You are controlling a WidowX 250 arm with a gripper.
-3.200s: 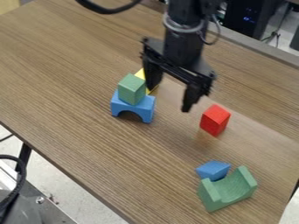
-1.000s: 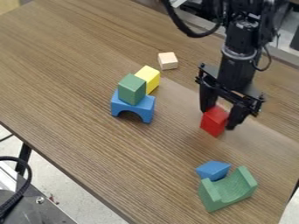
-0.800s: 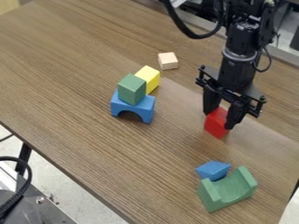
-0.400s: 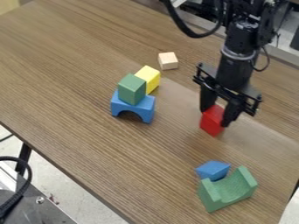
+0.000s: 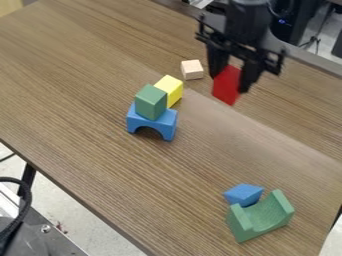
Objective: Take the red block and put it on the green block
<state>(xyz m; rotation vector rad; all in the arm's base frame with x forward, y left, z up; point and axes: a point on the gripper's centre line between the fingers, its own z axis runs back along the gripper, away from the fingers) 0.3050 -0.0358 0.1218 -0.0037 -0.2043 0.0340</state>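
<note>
My gripper (image 5: 231, 84) hangs above the table in the upper right part of the camera view, shut on the red block (image 5: 227, 85). The red block is held between the two fingers, raised off the tabletop. To the lower left of it, a green block (image 5: 151, 102) rests on top of a blue arch-shaped block (image 5: 152, 123). A second green piece (image 5: 260, 216), with a curved hollow, lies on the table at the lower right.
A yellow block (image 5: 171, 89) stands right behind the green block and blue arch. Farther back is a small pale wooden block (image 5: 192, 69), left of the gripper. A small blue block (image 5: 244, 194) touches or nearly touches the curved green piece. The wooden table (image 5: 87, 115) has its front edge at lower left.
The fingers have closed on the red block. Since then the gripper has lifted it from the table and carried it up and to the left in the view.
</note>
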